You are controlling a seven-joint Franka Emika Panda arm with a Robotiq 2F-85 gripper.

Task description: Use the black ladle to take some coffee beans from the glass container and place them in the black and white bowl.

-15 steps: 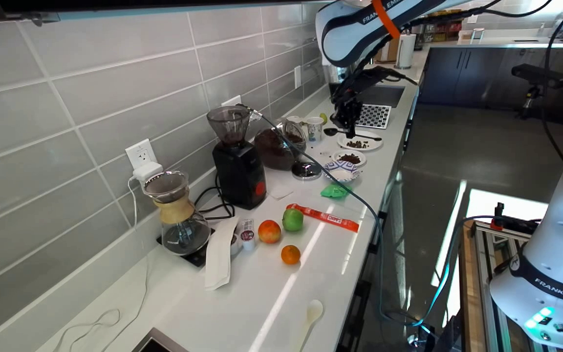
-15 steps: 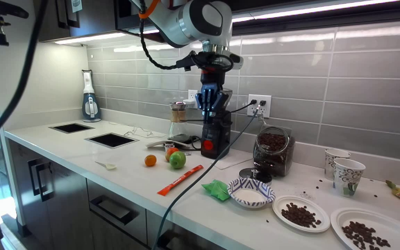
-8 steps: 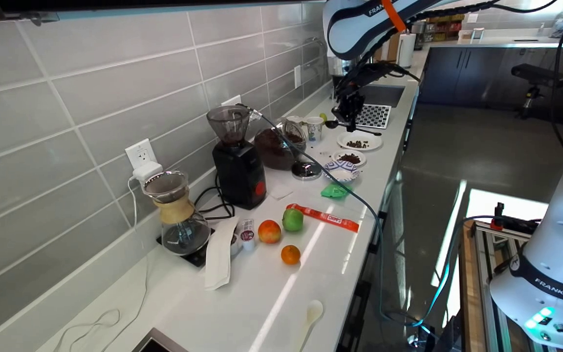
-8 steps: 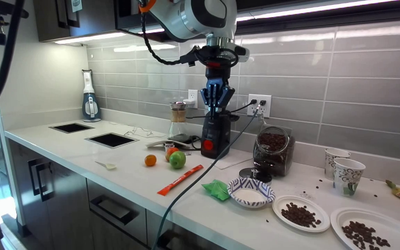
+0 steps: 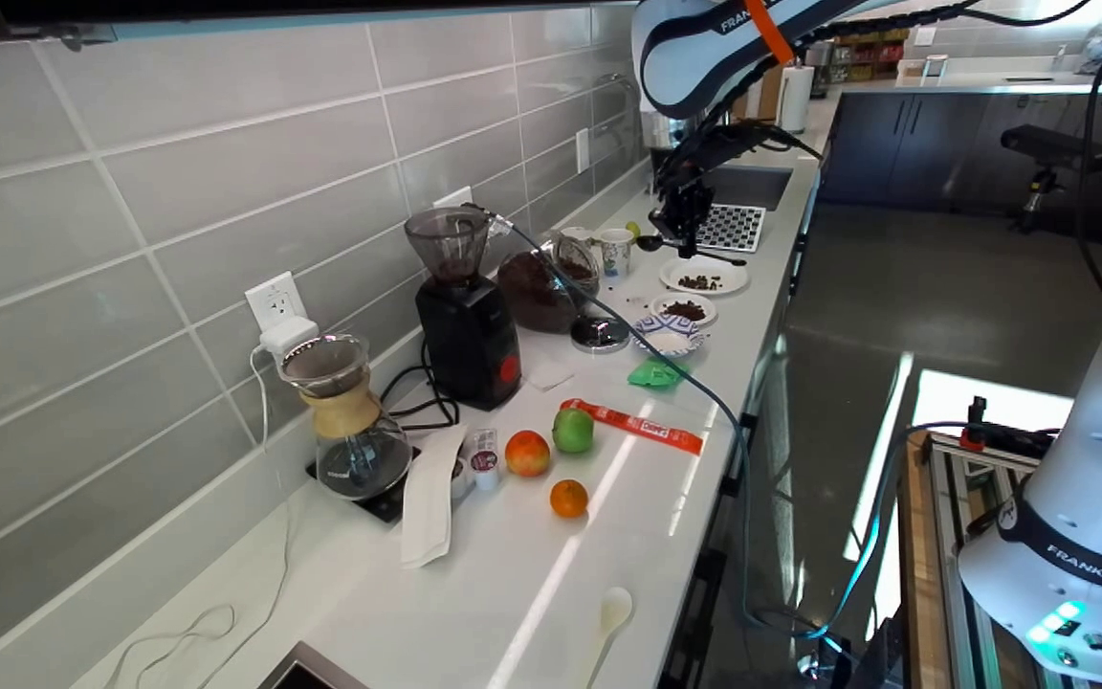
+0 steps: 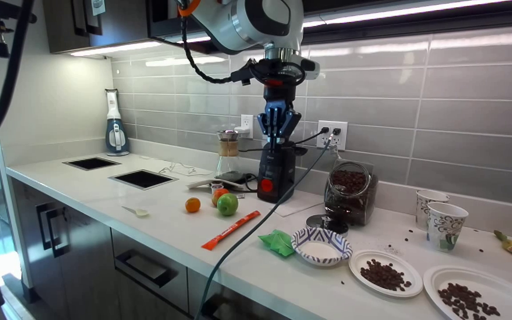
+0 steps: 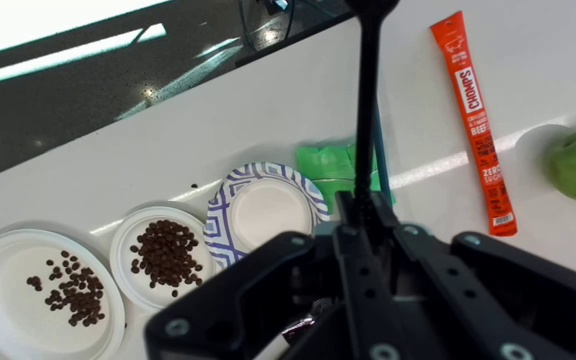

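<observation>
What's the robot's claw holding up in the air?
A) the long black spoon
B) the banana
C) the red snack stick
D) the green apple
A: the gripper is closed on the black ladle, which sticks out on either side of it in both exterior views.

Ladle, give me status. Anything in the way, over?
Gripper shut on ladle, held clear of jar. Load can't be made out. Cable slants across counter, possible snag.
</observation>
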